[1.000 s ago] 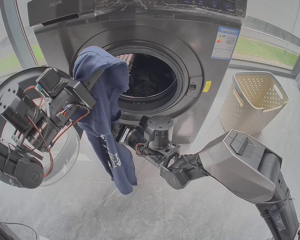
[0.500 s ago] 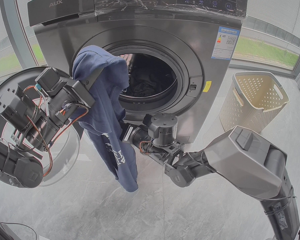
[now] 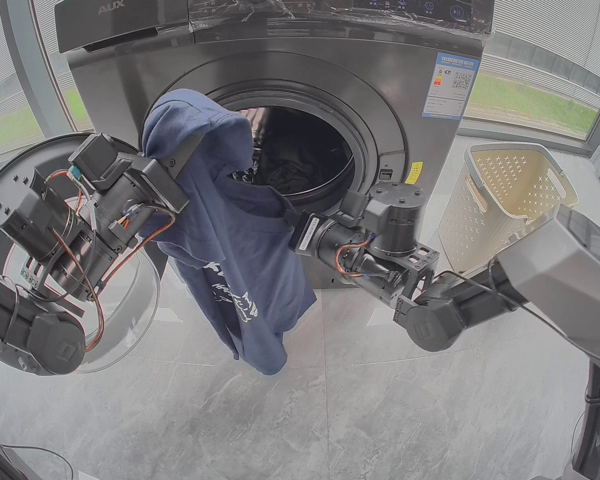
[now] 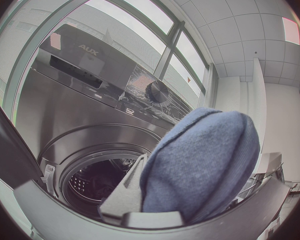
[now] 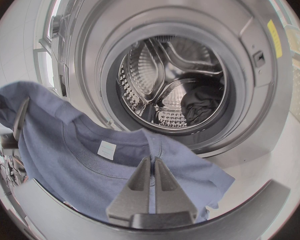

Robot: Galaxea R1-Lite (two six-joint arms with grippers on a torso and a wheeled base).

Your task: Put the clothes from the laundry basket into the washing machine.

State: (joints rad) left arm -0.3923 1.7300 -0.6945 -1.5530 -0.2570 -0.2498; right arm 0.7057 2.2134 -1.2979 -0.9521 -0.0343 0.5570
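A navy blue T-shirt point(image 3: 247, 261) hangs in front of the washing machine point(image 3: 380, 81), stretched between both grippers. My left gripper point(image 3: 180, 155) holds its upper end high at the left rim of the drum opening point(image 3: 300, 148); the cloth is draped over it point(image 4: 203, 157) and one finger point(image 4: 130, 184) shows bare. My right gripper point(image 5: 152, 160) is shut on the shirt's collar point(image 5: 123, 150), just below the opening's front edge point(image 3: 288, 218). A dark garment point(image 5: 198, 105) lies inside the drum. The cream laundry basket point(image 3: 473, 228) stands on the floor to the machine's right.
The round glass door point(image 3: 137, 301) stands swung open at the left, behind my left arm. Grey tiled floor point(image 3: 313, 421) lies free in front of the machine. Windows run behind the machine on both sides.
My right gripper has risen and moved right toward the drum opening, pulling the collar up and spreading the shirt wide. The left gripper has hardly moved.
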